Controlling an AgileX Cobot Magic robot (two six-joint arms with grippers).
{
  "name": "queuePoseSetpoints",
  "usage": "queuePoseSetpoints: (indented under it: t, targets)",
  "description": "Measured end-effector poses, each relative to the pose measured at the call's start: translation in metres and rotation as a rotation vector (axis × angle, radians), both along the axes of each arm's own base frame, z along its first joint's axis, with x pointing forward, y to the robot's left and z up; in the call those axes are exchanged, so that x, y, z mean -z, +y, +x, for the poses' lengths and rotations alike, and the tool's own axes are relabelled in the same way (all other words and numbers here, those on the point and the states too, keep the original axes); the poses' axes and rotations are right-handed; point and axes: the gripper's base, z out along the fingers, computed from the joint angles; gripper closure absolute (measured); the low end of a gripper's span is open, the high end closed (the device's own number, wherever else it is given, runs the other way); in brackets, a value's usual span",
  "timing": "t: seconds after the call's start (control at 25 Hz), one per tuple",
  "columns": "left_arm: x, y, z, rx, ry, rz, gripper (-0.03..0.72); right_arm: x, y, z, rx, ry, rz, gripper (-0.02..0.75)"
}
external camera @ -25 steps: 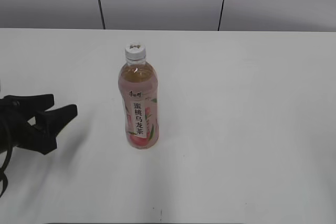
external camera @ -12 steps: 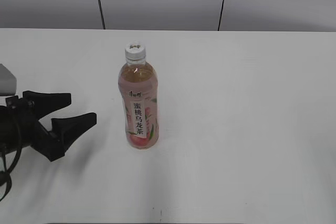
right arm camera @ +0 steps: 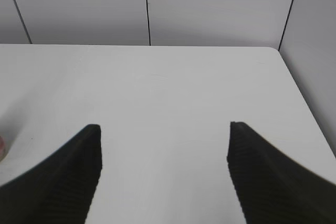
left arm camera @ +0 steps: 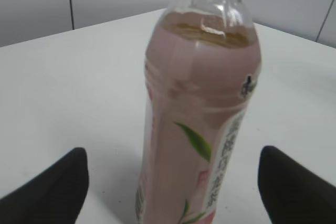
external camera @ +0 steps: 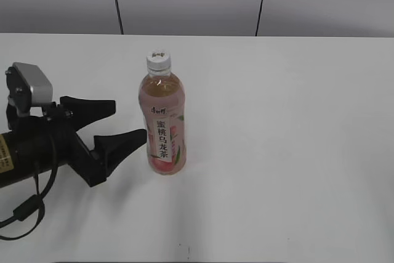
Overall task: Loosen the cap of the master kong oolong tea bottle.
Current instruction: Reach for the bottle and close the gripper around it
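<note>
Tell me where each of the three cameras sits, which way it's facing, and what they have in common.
Exterior view: raised, slanting down across the white table toward the wall; shows the open left gripper beside the bottle with its cap.
Left wrist view: on the left arm, low, facing the bottle close up between both fingertips.
Right wrist view: faces bare table; open right gripper.
Exterior and left wrist views share the bottle.

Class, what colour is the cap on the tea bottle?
White, with a small dark mark on top. The cap shows best in the exterior view.
</note>
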Motion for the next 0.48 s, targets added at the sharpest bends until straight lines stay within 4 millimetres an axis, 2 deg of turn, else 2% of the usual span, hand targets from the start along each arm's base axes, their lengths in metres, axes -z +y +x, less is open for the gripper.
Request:
queuePoseSetpoints:
  t: [0.48]
  targets:
    - [-0.012, -0.007, 0.02, 0.004, -0.04, -0.048, 0.093, 0.0, 0.0, 0.0, 0.0, 0.0, 0.0, 0.173]
